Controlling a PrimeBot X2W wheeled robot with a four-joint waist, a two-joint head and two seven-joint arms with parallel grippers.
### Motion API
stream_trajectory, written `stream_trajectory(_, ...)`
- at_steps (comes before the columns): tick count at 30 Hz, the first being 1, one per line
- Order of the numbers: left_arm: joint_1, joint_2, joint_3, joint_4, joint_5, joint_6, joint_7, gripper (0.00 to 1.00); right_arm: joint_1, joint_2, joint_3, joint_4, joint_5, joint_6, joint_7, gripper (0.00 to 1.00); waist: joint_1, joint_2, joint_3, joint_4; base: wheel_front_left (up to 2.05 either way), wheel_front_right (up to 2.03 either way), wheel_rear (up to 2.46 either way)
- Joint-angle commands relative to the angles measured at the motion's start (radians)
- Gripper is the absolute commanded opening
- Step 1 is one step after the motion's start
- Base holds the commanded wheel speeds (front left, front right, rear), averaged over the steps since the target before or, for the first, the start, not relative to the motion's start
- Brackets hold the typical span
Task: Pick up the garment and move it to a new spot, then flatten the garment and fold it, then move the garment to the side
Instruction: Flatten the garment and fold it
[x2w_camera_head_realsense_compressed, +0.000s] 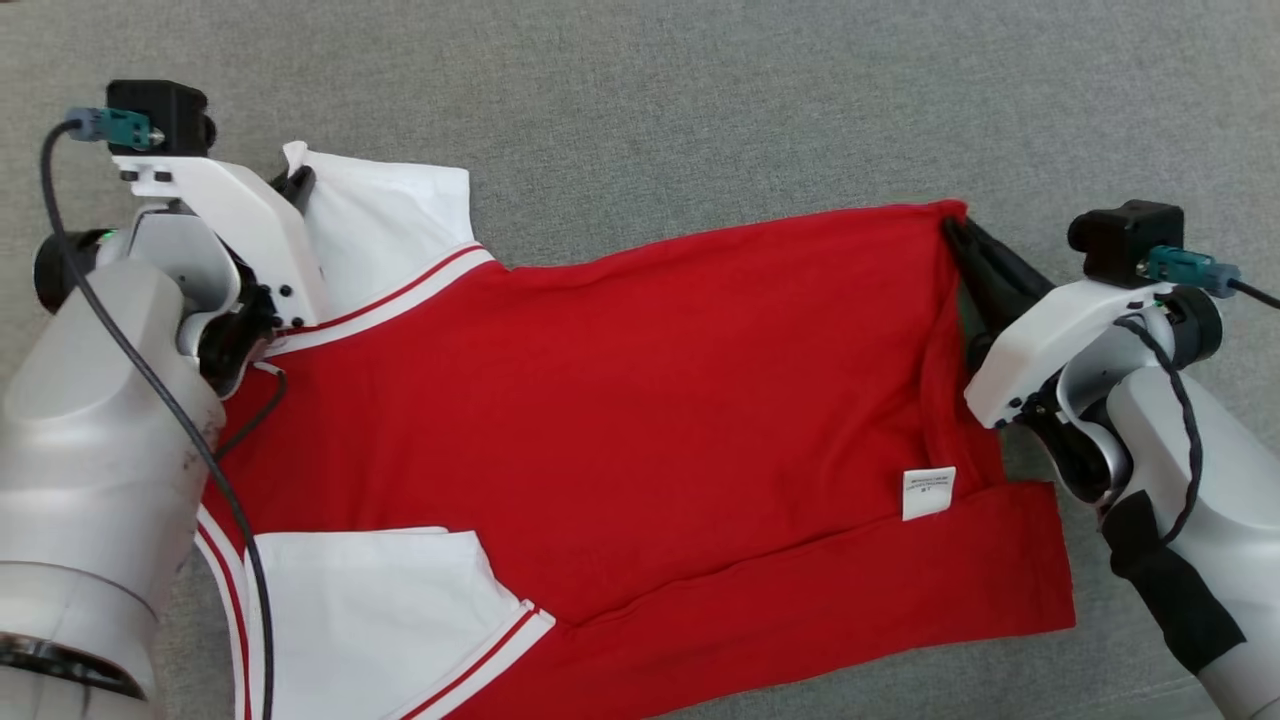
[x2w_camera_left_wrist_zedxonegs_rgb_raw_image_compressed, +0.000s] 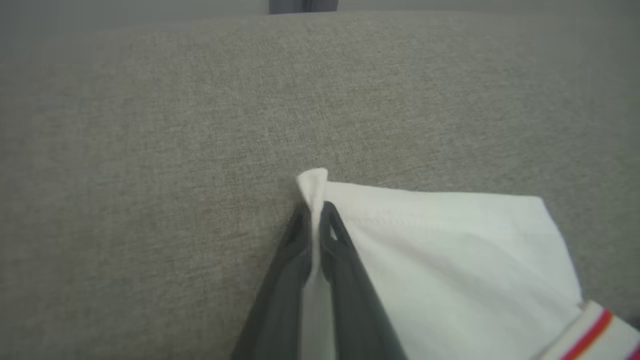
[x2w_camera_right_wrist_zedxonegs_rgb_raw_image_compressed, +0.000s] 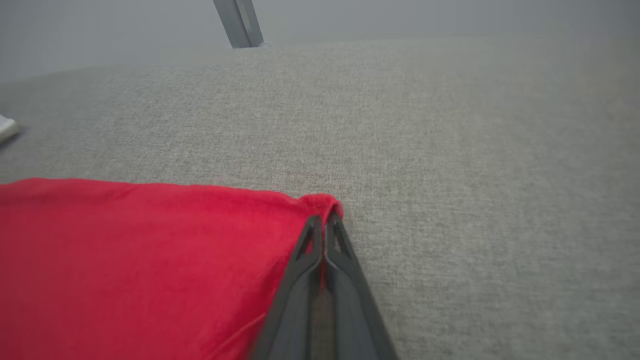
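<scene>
Head view: the red shirt (x2w_camera_head_realsense_compressed: 650, 400) is stretched between the tools, left tool (x2w_camera_head_realsense_compressed: 297, 185) clamped on its white sleeve (x2w_camera_head_realsense_compressed: 390, 225), right tool (x2w_camera_head_realsense_compressed: 957, 232) on its hem corner (x2w_camera_head_realsense_compressed: 930, 216). Both corners should be lifted evenly, kept taut.

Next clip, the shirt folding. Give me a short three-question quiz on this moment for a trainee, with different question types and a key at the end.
1. True or false: the left gripper is shut on a red part of the garment.
2. The right gripper pinches: A) the striped trim; B) a red corner; C) nothing.
3. Fill in: the white label lies nearer the ____ gripper.
Key: 1 false, it pinches the white sleeve; 2 B; 3 right.
</scene>
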Motion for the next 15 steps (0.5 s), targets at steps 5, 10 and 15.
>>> stream_trajectory(5,-0.002,-0.007,-0.003,0.010,-0.013,-0.011,-0.068,0.00,-0.020,-0.043,0.031,0.013,0.027,-0.001,-0.059,0.00,-0.0001,0.0000,-0.042,0.021,0.00,0.00,0.00)
stream_trajectory(10,0.023,0.001,0.000,-0.032,-0.029,-0.017,-0.174,0.00,-0.024,-0.093,0.074,0.012,-0.001,-0.001,-0.118,0.00,-0.0001,0.0000,-0.099,0.052,0.00,0.00,0.00)
stream_trajectory(15,0.094,0.006,-0.019,-0.155,-0.054,-0.019,-0.256,0.00,0.004,-0.143,0.099,0.023,-0.043,-0.001,-0.146,0.00,-0.0001,0.0000,-0.155,0.101,0.00,0.00,0.00)
